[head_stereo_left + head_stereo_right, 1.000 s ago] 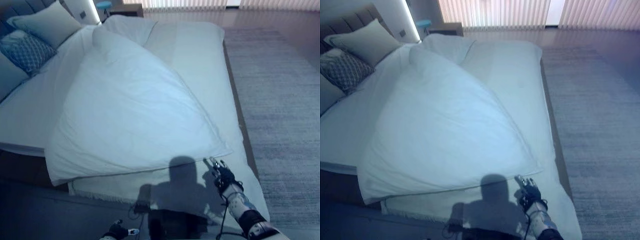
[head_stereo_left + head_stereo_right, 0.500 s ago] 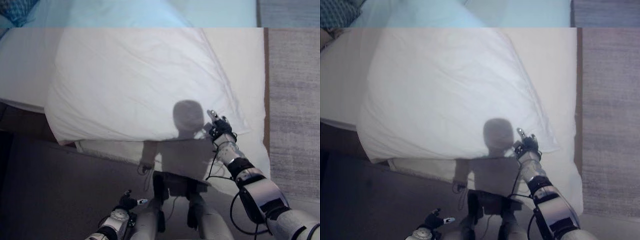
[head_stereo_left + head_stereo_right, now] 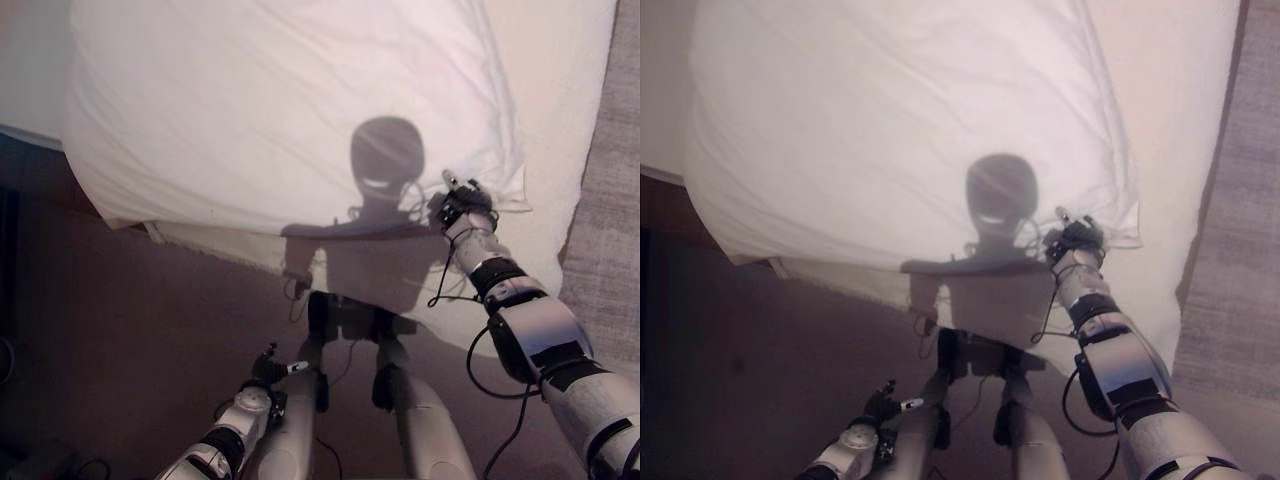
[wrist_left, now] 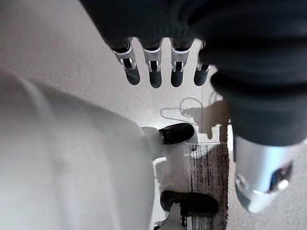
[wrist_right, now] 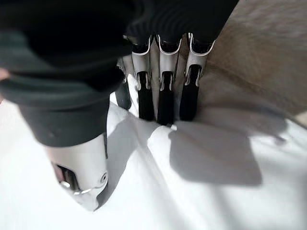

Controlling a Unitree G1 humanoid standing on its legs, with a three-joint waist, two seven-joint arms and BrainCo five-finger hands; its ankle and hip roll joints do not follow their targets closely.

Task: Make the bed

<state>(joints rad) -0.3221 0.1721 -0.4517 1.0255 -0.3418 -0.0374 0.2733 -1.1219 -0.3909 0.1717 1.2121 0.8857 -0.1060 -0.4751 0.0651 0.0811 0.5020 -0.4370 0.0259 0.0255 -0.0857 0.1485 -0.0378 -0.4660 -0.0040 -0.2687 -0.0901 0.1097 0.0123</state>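
Across the middle of the bed (image 3: 560, 120) lies the white duvet (image 3: 280, 110), slewed so that its near edge runs slantwise, sagging over the mattress edge on my left and ending in a corner (image 3: 505, 195) on my right. That corner lies just past my right hand (image 3: 462, 205), a little ahead and to the right of it, on the pale sheet. My right hand rests at the duvet's edge with straight fingers (image 5: 165, 98) laid side by side, their dark tips pressing into a fold of the white cloth; nothing is pinched or gripped yet. My left hand (image 3: 272, 368) hangs low over the dark floor (image 3: 120, 330), well apart from the bed, fingers (image 4: 154, 72) relaxed and holding nothing. I judge the right hand is plainly the nearer one for taking the corner, which would be drawn along the edge toward the bed's foot to square the duvet.
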